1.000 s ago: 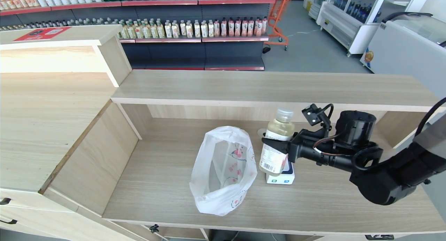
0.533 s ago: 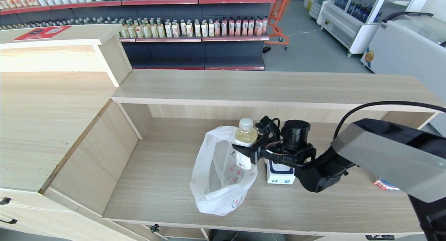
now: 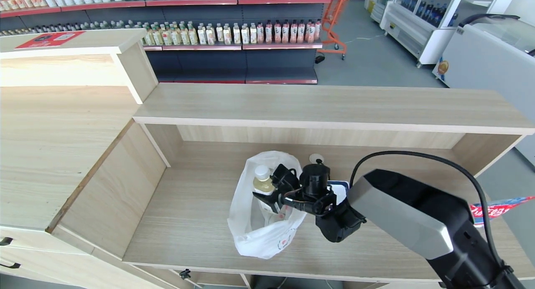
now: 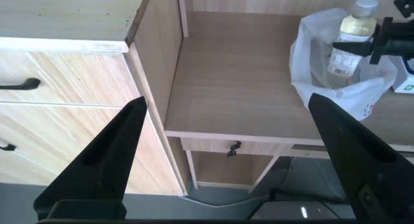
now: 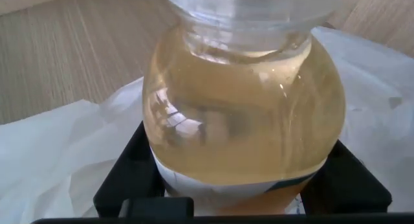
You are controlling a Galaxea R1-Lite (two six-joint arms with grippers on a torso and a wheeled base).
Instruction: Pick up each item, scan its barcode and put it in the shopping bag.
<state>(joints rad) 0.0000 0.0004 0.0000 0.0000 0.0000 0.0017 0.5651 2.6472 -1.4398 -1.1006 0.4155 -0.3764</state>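
Observation:
A bottle [image 3: 262, 181] of pale yellow drink with a white cap stands upright in the mouth of the white plastic shopping bag [image 3: 257, 237], its lower half inside. My right gripper [image 3: 268, 198] is shut on the bottle's body at the label. The right wrist view has the bottle [image 5: 242, 114] between the black fingers [image 5: 126, 182], with the bag [image 5: 52, 153] beneath. From the left wrist view the bottle [image 4: 349, 36] and bag [image 4: 339, 88] are far off. My left gripper [image 4: 226, 162] is open and holds nothing, out in front of the counter.
A white scanner [image 3: 340, 189] stands just right of the bag, partly behind my right arm. A red and blue packet [image 3: 493, 207] lies at the counter's right end. The raised shelf [image 3: 326, 105] runs behind, and a wooden side wall [image 3: 117, 184] closes the left.
My right gripper carried the bottle left from over the scanner to the bag and lowered it into the bag's mouth. The red and blue packet has come into sight.

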